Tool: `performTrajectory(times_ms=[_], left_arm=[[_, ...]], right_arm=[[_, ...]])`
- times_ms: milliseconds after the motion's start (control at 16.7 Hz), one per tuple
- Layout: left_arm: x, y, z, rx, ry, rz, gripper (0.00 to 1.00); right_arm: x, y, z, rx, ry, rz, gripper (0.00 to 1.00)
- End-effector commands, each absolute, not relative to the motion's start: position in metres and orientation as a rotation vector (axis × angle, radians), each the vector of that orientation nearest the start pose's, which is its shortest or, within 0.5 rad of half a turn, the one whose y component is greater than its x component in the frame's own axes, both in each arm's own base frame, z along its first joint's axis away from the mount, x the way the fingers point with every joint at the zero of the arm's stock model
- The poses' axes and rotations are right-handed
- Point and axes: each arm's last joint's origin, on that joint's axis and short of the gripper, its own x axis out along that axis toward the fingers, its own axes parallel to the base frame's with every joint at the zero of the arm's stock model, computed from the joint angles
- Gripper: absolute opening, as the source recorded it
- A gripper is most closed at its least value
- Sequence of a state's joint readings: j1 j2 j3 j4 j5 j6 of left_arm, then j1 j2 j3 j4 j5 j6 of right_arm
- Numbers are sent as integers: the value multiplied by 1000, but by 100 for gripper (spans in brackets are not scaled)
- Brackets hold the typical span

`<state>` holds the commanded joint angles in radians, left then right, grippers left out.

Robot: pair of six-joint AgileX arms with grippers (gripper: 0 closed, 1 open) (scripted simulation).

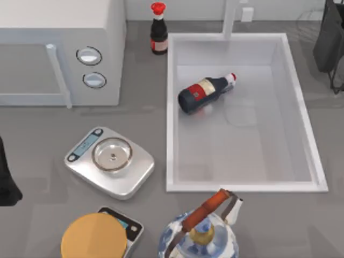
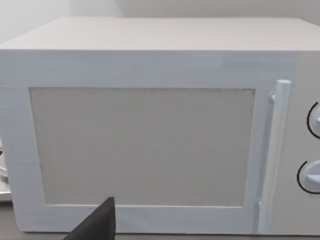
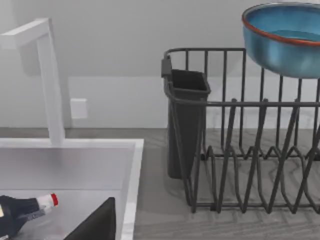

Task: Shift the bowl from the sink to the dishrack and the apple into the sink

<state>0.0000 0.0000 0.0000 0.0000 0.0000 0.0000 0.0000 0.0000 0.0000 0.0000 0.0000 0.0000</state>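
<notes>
The blue bowl (image 3: 284, 39) shows in the right wrist view, high over the back wires of the dark wire dishrack (image 3: 250, 150). What bears it up cannot be told. The white sink (image 1: 303, 113) holds a dark bottle (image 1: 207, 91) lying on its side. My right arm (image 1: 329, 43) hangs in front of the dishrack, facing it, and one of its dark fingers (image 3: 97, 225) shows near the sink's rim. My left arm (image 1: 8, 183) stays parked at the left edge, facing the microwave (image 2: 150, 145). The apple is out of view.
A microwave (image 1: 59, 54) fills the far left. A red-capped bottle (image 1: 158, 32) stands beside the sink, and a faucet (image 1: 231, 19) rises behind it. A kitchen scale (image 1: 110, 161), a second scale under an orange disc (image 1: 97, 239) and a blue-white kettle (image 1: 201, 234) crowd the front.
</notes>
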Motion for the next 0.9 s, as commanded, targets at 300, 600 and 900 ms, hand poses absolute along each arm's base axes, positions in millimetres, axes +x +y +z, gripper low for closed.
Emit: performTrajectory(times_ms=[300,600,900], left_arm=[[106,-1,160,0,0,0,100],[106,-1,160,0,0,0,100],[106,-1,160,0,0,0,100]], right_arm=[[106,-1,160,0,0,0,100],[106,-1,160,0,0,0,100],[107,-3,169,-15,69,-17,100]])
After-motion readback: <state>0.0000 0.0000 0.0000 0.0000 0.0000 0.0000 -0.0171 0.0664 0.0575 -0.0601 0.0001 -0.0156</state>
